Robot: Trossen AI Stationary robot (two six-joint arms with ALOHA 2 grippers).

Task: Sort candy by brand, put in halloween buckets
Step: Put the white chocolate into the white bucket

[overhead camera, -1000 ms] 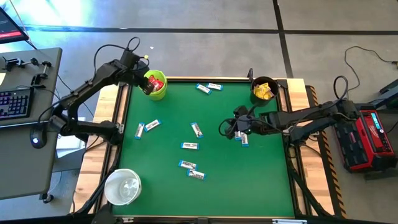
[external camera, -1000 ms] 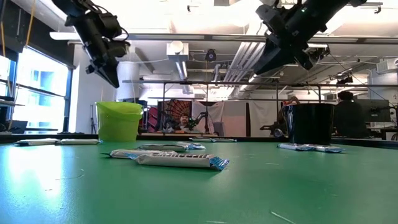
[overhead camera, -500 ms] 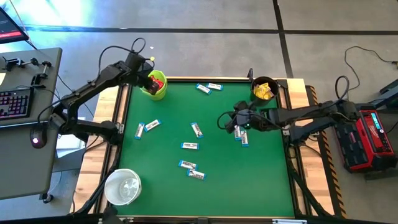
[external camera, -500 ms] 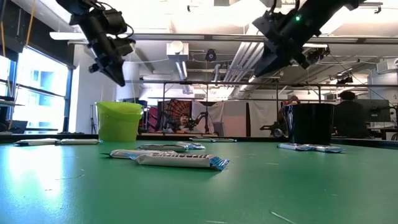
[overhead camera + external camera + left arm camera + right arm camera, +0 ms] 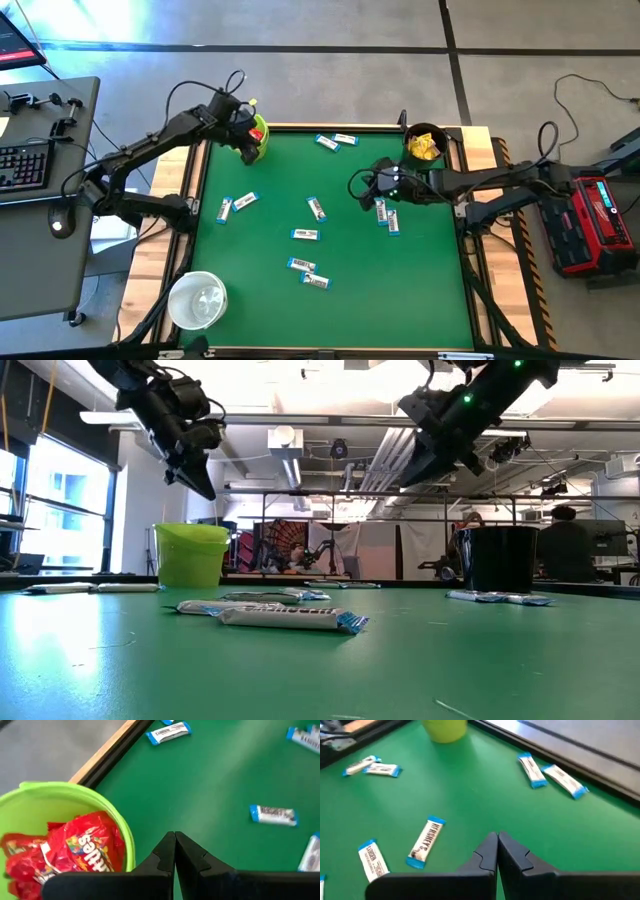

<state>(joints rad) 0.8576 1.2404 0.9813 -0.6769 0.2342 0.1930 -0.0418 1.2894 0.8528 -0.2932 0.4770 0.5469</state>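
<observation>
Worktop (image 5: 420,280) — green surface with wooden rim, seen from above.

Lime green bucket (image 5: 252,142): at the far left corner of the green; holds red packets (image 5: 75,851), at least one visible inside.

Black bucket (image 5: 424,143): at the far right corner; holds yellow packets (image 5: 424,148).

White bucket (image 5: 197,299): at the near left corner, on the green, no candy visible in it.

White-and-blue bars: all loose on the green. Two (image 5: 336,141) lie at the far edge between the green and black buckets; two (image 5: 234,205) near the left edge; one (image 5: 316,208) at centre with another (image 5: 304,234) just beside it; two (image 5: 308,273) nearer the front; two (image 5: 387,217) right of centre, partly under the right arm.

Left claw (image 5: 175,842): clenched, fingers pressed together, grasping nothing — it hangs just beside the lime green bucket's rim, on the side toward the green.

Right claw (image 5: 497,844): clenched and empty, raised above the green right of centre, close to the two bars there.
</observation>
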